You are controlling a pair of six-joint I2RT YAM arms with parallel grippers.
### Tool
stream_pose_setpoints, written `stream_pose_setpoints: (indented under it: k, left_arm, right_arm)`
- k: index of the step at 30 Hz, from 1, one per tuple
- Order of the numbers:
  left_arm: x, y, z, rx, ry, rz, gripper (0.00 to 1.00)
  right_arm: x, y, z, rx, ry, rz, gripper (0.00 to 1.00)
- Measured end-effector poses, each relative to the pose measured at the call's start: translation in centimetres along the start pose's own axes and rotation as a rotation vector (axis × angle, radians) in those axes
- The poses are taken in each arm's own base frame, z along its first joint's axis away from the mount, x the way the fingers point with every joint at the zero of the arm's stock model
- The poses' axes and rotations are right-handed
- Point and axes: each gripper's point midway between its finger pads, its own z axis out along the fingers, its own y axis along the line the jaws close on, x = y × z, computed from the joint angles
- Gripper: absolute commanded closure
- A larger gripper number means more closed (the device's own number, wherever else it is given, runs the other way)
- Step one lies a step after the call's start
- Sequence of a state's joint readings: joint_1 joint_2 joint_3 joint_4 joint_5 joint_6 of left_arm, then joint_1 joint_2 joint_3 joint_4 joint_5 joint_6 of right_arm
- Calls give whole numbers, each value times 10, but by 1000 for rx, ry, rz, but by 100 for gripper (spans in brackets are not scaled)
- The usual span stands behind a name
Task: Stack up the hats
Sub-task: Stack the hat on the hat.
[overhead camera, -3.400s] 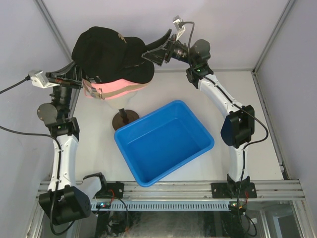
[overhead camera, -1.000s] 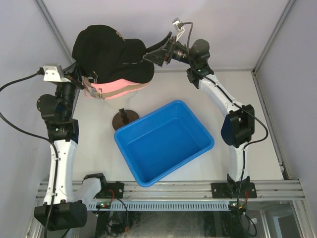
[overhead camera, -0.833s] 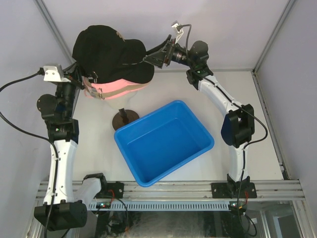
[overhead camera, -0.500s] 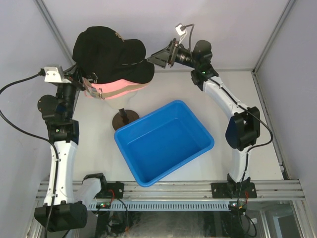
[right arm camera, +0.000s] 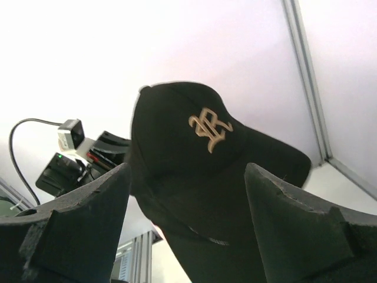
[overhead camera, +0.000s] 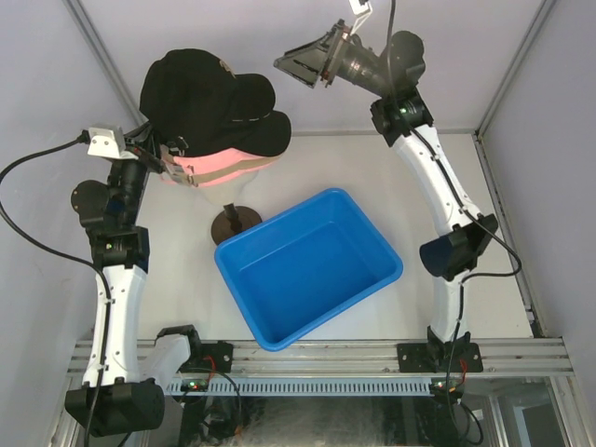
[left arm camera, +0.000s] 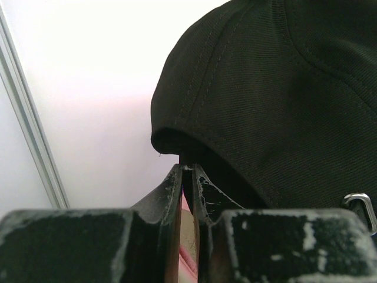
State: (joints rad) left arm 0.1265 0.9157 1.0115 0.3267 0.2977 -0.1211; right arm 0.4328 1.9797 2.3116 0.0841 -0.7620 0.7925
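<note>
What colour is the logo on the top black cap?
The logo is gold; right wrist view shows it best.

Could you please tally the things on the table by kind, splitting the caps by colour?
Black caps: 2
Pink cap: 1
Tan cap: 1 (only an edge shows)
Mannequin head: 1
Blue bin: 1
Total: 6
</note>
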Motion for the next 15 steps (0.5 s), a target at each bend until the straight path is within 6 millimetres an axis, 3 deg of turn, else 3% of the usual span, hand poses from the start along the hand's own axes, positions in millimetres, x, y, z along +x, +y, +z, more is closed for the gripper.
stream_pose_setpoints:
  k: [3,6,15]
  left_arm:
    - [0,-3,0,15,0,1,84]
    - [0,-5,0,27,0,1,84]
    - [0,-5,0,28,0,5,83]
  right_arm:
    - [-4,14,15,-46,-9,-19,23]
    - [5,14,29,-73,0,-15,23]
    - [62,-30,54,-28,80,83,23]
